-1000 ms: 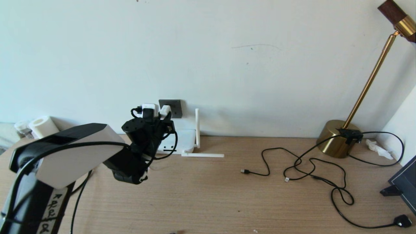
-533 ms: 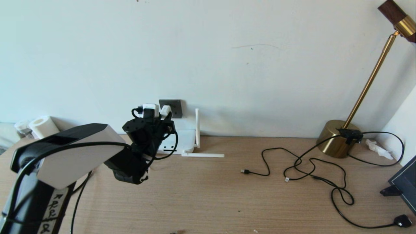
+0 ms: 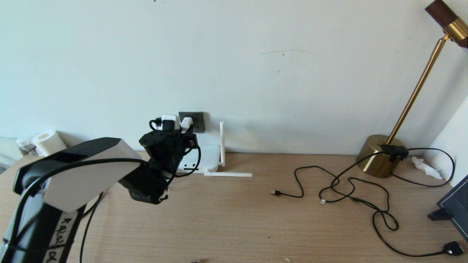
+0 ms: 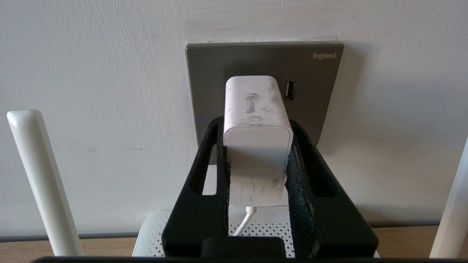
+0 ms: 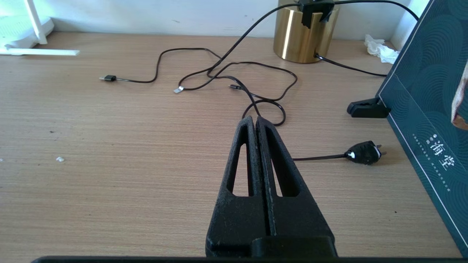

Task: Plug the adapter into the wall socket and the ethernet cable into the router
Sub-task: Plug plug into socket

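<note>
White adapter: the small white rounded-cube power adapter [image 4: 257, 140] sits clamped between the black fingers [image 4: 306, 182] of the left gripper [image 4: 257, 146], its far end against the plate of the socket; a thin white cord [image 4: 243, 223] leaves its near end.
Wall socket: the dark grey square wall socket plate [image 4: 310, 84] is fixed on the pale wall just above the desk; it carries a small slot [image 4: 290, 90] beside the adapter. Whether the pins are fully seated cannot be told.
Left gripper: raised at the wall over the router [image 3: 186, 124], fingers closed on the sides of the adapter.
Router: the flat white rounded router box [image 3: 206, 159] lies on the light wooden desk [image 3: 234, 219] directly under the socket, one slim white antenna [image 3: 222, 144] upright, another [image 3: 228, 174] lying flat on the desk.
Right gripper: it hangs low above the desk on the right side [image 5: 256, 122], black fingers pressed together and holding nothing.
Thin black cables: these [image 3: 347, 186] lie looped on the desk near the brass lamp base [image 3: 378, 157], well apart from the router.
Black plug: a small black plug [image 5: 363, 152] lies near a dark teal box [image 5: 424, 120].
</note>
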